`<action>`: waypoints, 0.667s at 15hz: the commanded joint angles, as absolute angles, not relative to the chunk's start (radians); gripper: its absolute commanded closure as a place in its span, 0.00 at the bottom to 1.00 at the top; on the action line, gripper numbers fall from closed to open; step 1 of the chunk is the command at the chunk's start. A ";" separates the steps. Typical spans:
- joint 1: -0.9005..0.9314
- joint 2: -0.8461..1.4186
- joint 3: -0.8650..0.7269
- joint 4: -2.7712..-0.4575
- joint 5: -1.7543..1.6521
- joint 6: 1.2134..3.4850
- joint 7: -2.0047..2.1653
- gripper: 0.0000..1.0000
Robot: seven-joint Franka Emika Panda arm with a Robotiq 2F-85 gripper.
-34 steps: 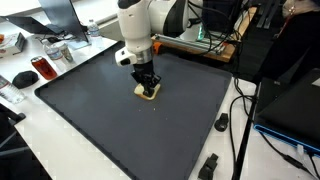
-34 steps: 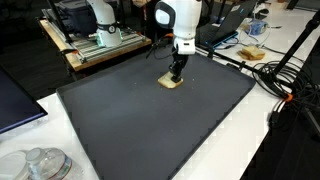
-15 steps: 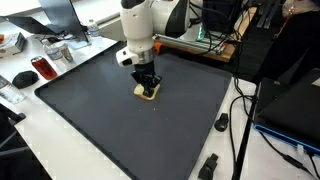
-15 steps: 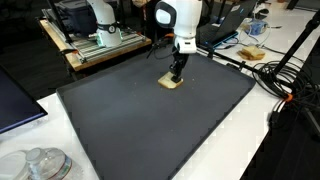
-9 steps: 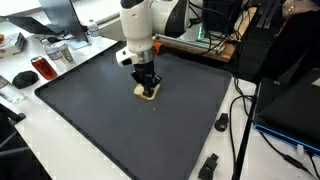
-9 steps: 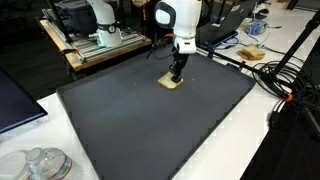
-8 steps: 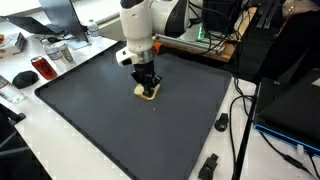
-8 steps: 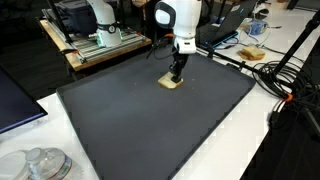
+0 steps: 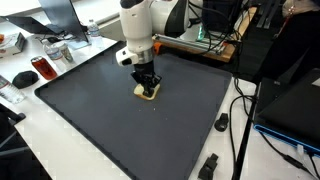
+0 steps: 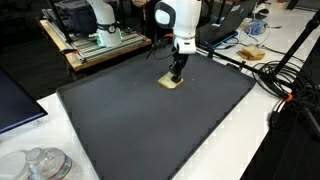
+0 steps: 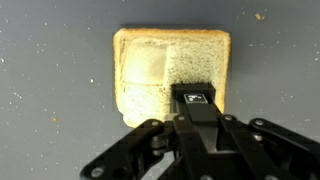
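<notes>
Looking through the wrist view, you have the gripper [image 11: 195,98] with its fingers drawn together at the centre. The tips are at the slice of bread [image 11: 150,70]; whether they pinch any crumb cannot be told. The slice lies flat on the dark mat [image 9: 120,130], toward the edge nearest the arm's base.

Expect it to be very light, soft and easily crushed, and likely to tear or shed crumbs if squeezed hard. The crust along two opposite edges is probably the firmest place to hold, with a gentle close.

Only the wrist view shows the surface: a pale patch on one half and a browner, speckled half under the fingers. In both exterior views the slice [image 10: 171,83] is a small tan patch half hidden beneath the gripper [image 10: 176,74]. They do show its place on the mat and the cables [image 10: 265,75] beyond it.
</notes>
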State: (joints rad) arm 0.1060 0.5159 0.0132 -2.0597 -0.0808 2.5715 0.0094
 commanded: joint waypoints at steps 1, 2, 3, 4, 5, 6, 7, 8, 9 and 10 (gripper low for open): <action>0.092 0.576 0.016 -2.060 -0.087 2.631 -0.002 0.95; 0.092 0.576 0.016 -2.060 -0.087 2.631 -0.002 0.95; 0.094 0.577 0.013 -2.059 -0.090 2.631 0.003 0.95; 0.095 0.577 0.012 -2.059 -0.091 2.631 0.004 0.95; 0.092 0.577 0.016 -2.059 -0.087 2.630 -0.002 0.95; 0.095 0.577 0.013 -2.058 -0.091 2.630 0.004 0.95; 0.096 0.577 0.013 -2.058 -0.091 2.630 0.003 0.95; 0.096 0.577 0.012 -2.057 -0.093 2.629 0.004 0.95; 0.097 0.578 0.012 -2.057 -0.093 2.628 0.004 0.95; 0.098 0.578 0.011 -2.057 -0.094 2.628 0.006 0.95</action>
